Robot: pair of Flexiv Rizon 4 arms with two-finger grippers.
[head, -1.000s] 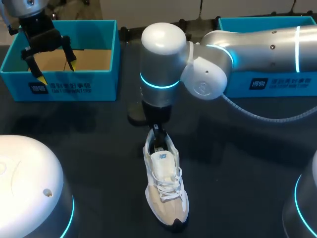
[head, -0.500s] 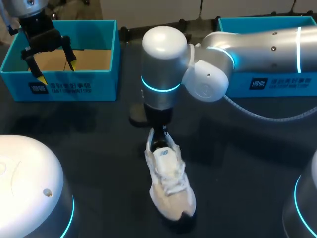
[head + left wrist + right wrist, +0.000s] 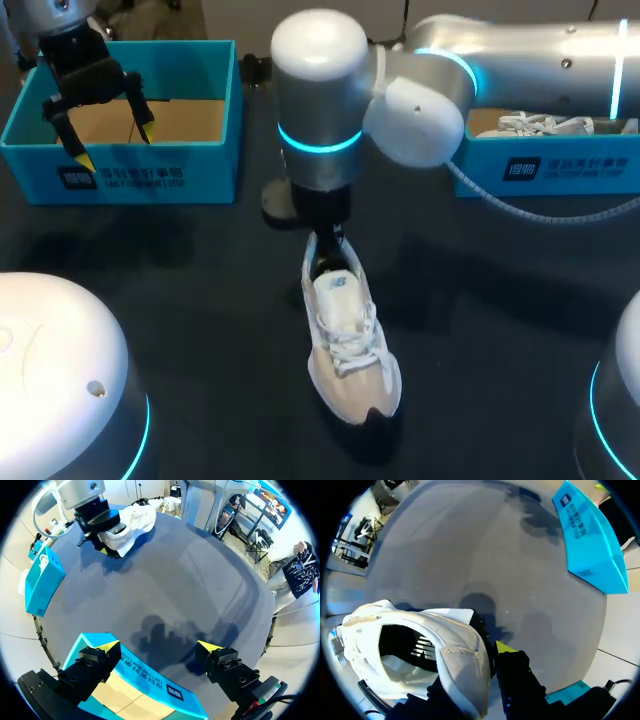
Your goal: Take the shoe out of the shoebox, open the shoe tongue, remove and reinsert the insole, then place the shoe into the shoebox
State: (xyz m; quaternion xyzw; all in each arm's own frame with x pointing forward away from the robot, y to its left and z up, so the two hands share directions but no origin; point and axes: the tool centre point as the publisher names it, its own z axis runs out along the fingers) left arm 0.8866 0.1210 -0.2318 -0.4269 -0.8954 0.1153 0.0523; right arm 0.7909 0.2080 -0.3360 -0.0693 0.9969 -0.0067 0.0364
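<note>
A white lace-up shoe [image 3: 350, 345] hangs above the middle of the dark table, toe toward me. My right gripper [image 3: 325, 252] comes straight down onto its heel. In the right wrist view the heel collar [image 3: 462, 662] is pinched between the fingers of my right gripper [image 3: 486, 652], which is shut on it; one yellow fingertip [image 3: 504, 646] shows outside the heel. My left gripper [image 3: 100, 125] hangs open over the empty blue shoebox [image 3: 205, 165] at the back left. In the left wrist view my left gripper [image 3: 159, 647] holds nothing over the box rim [image 3: 150, 682].
A second blue shoebox [image 3: 545, 160] stands at the back right with another white shoe [image 3: 530, 124] in it. A dark round part of my right wrist shows behind the shoe. My arms' white bases [image 3: 60, 380] fill the near corners.
My right gripper has shut on the shoe's heel. The shoe has shifted slightly right and its toe has swung rightward. The right arm has risen, uncovering the back right box.
</note>
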